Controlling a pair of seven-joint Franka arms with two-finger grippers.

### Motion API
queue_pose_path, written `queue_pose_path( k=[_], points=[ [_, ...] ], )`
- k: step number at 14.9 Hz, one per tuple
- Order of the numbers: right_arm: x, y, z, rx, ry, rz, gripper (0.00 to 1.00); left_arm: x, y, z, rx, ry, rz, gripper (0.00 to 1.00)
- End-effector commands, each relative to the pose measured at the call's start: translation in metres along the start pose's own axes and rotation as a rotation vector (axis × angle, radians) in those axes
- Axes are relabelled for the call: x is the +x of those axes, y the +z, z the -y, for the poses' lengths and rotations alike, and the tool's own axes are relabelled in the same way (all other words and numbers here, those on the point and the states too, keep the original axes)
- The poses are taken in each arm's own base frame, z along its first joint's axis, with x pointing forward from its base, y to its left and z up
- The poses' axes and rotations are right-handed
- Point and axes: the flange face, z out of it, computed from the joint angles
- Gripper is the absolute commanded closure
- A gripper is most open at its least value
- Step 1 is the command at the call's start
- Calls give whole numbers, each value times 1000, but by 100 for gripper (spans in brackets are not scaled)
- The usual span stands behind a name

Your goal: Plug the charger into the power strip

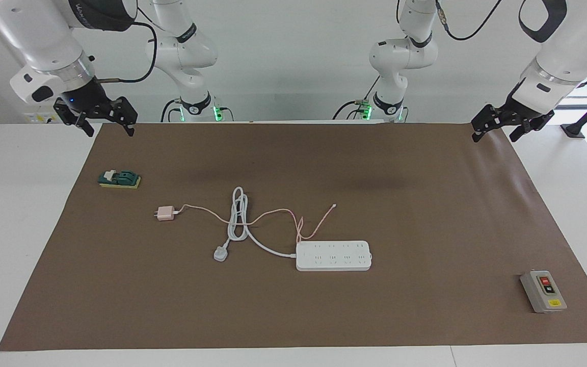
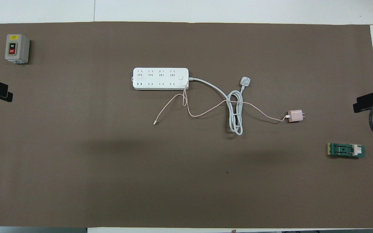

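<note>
Overhead view: charger (image 2: 295, 116) unplugged beside power strip (image 2: 160, 78); left end effector (image 1: 497, 125), right end effector (image 1: 104, 120) wide, empty.

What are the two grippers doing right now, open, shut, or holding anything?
Left gripper: open, empty, up over the mat's edge at its own end of the table.
Right gripper: open, empty, over the mat's edge at its own end.

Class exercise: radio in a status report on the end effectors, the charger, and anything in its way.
Left end effector and right end effector open, waiting over mat edges. Charger unplugged, apart from power strip. Pink cable crosses coiled white cord.
</note>
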Motion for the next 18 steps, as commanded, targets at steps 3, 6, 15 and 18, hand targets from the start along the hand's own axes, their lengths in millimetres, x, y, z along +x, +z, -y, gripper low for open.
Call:
queue_pose_path(
  k=[3, 6, 15, 18],
  points=[
    [-2, 0, 0, -5, -6, -4, 0, -4, -5, 3, 2, 7, -3, 0],
    [-3, -1, -10, -2, 11, -2, 0, -3, -3, 3, 3, 5, 3, 0],
    [-7, 0, -23, 14, 43, 18, 0, 3, 6, 1, -4, 9, 11, 0],
    [-10, 8, -23, 54, 338, 36, 0, 15, 18, 2, -5, 9, 15, 0]
  ],
)
